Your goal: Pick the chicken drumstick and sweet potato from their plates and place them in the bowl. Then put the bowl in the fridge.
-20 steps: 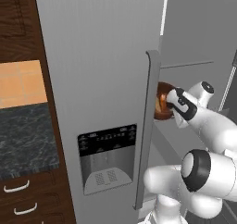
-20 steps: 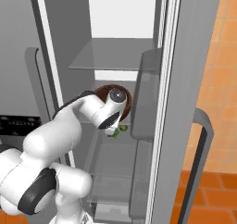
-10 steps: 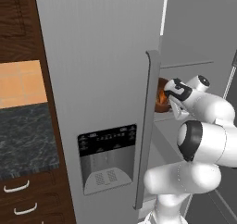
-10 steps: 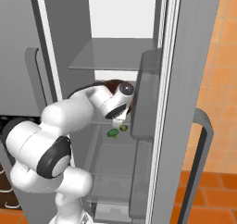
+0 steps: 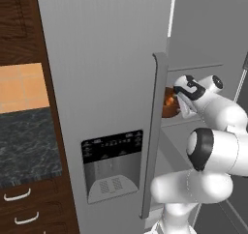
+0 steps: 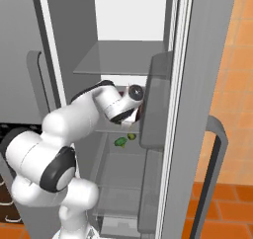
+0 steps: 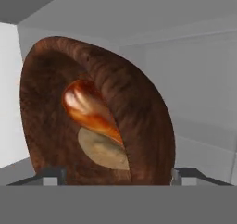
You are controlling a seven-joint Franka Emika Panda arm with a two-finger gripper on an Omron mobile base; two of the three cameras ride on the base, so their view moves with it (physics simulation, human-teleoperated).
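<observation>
Fridge [image 5: 97,59] stands tall and grey in the left base view, with a long handle [image 5: 154,131] and a dark dispenser panel [image 5: 112,164] on its shut door. Past the handle, the brown bowl [image 5: 169,107] sits on a shelf inside, and the gripper [image 5: 180,107] is right beside it.

From the right base view, the arm reaches into the open fridge [image 6: 123,60]. A bit of the bowl [image 6: 140,112] peeks out behind the wrist. Small green things [image 6: 124,140] lie lower down.

Up close in the hand view, the bowl [image 7: 139,102] holds the shiny chicken drumstick [image 7: 88,107] lying on the tan sweet potato [image 7: 102,151]. The finger tips [image 7: 54,174] stand spread wide, one at each side of the bowl, so I cannot tell if they touch it.
</observation>
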